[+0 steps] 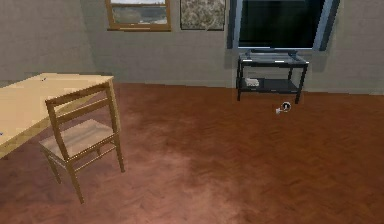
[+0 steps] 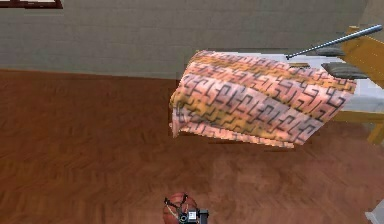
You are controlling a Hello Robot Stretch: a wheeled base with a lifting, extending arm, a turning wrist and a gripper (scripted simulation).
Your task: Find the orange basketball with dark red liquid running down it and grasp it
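Note:
At the arm side view's bottom edge, just left of the middle, a small round orange-red ball point(image 2: 177, 204) with dark marks sits against the brown wooden floor. The gripper point(image 2: 186, 214), a dark body with small white squares beside it, shows right at that ball. I cannot tell whether it holds anything, nor whether it touches the ball.
An orange patterned blanket point(image 2: 260, 95) drapes over a wooden piece of furniture at the arm side view's right, with a grey rod point(image 2: 335, 42) above it. In the forward view, a wooden table point(image 1: 30, 100) and chair point(image 1: 85, 130) stand left, and a TV on a black stand point(image 1: 270, 75) is at the back. A small dark thing point(image 1: 283, 107) lies on the floor.

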